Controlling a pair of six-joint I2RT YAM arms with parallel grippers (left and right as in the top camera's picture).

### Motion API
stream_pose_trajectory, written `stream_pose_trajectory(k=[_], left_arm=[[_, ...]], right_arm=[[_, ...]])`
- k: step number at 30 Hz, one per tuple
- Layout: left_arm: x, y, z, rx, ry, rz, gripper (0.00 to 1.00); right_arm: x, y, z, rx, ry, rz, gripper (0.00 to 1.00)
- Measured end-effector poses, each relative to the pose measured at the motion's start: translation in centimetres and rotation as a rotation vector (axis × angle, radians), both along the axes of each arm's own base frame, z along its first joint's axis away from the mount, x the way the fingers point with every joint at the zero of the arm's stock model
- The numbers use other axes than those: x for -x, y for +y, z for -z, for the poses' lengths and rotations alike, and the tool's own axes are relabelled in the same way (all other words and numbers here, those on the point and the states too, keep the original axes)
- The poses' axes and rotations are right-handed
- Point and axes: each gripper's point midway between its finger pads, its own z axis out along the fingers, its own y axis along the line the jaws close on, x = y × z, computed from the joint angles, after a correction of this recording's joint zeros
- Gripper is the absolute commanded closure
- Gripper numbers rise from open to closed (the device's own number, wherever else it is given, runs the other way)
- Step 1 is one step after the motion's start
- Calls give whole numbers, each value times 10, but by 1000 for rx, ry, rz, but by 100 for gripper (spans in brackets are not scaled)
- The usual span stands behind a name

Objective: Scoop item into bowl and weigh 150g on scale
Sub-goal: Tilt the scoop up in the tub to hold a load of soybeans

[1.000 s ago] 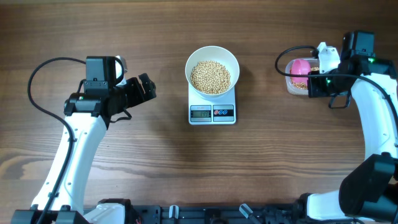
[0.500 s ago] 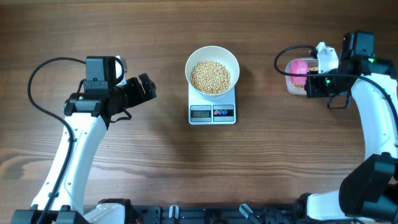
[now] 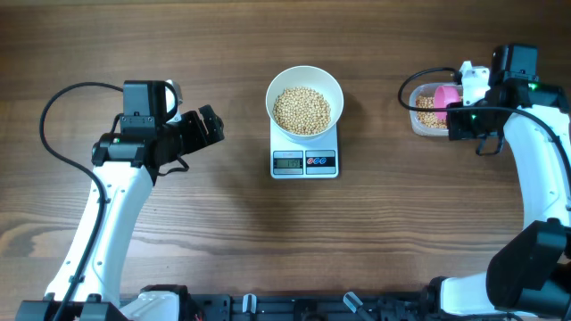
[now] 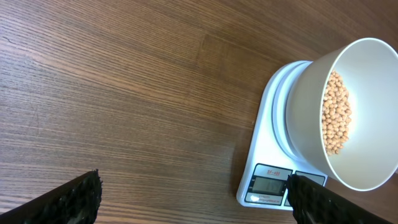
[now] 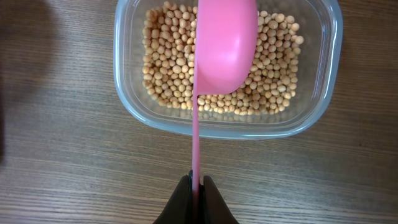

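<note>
Beans (image 3: 302,110) lie in a good heap inside the white bowl (image 3: 275,85), seen from overhead. The bowl sits on the scale (image 3: 304,149) at the middle of the counter (image 3: 223,232), toward its far edge. The display is lit, but its digits are too small to read. Near the counter's right edge stands a clear tub (image 3: 412,118) with more beans in it. The right end effector (image 3: 462,96) holds a pink scoop (image 3: 446,94) over that tub. The left end effector (image 3: 210,125) hangs released over bare wood, well apart from the scale on the left side.

From the left wrist, the two spread fingers frame the lower corners, with nothing between them (image 4: 194,183). The bowl (image 4: 311,118) rests squarely on the scale (image 4: 264,149), and its beans (image 4: 336,115) cover the bottom and climb partway up the wall.

From the right wrist, the end effector (image 5: 196,186) is clenched on the thin handle of the scoop (image 5: 225,43). The scoop's cup is above the tub (image 5: 127,106) and the beans (image 5: 168,68) there, and no beans show on it.

Scooping looks well along, since the bowl is loaded and on the scale. Whether the target weight is reached cannot be told. What may remain is topping up or trimming, then putting the scoop down.
</note>
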Motion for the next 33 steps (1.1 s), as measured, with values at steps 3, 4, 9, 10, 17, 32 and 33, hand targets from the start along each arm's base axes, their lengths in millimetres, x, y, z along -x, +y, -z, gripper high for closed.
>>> stream_pose_trajectory(k=[3,4,9,10,17,32,33], left_arm=[[0,0,0,0,0,0,0],[0,0,0,0,0,0,0],[0,0,0,0,0,0,0],[0,0,0,0,0,0,0],[0,0,0,0,0,0,0],[0,0,0,0,0,0,0],[0,0,0,0,0,0,0]], right_arm=[[0,2,0,-10,-2,-3,96],[0,2,0,-12,-2,-4,96],[2,4,4,-21,6,-6,96],[4,5,8,-25,16,-7,96],[13,14,20,-71,45,-18,96],[7,19,18,-121,21,39,96],[8,18,18,-114,21,44,96]])
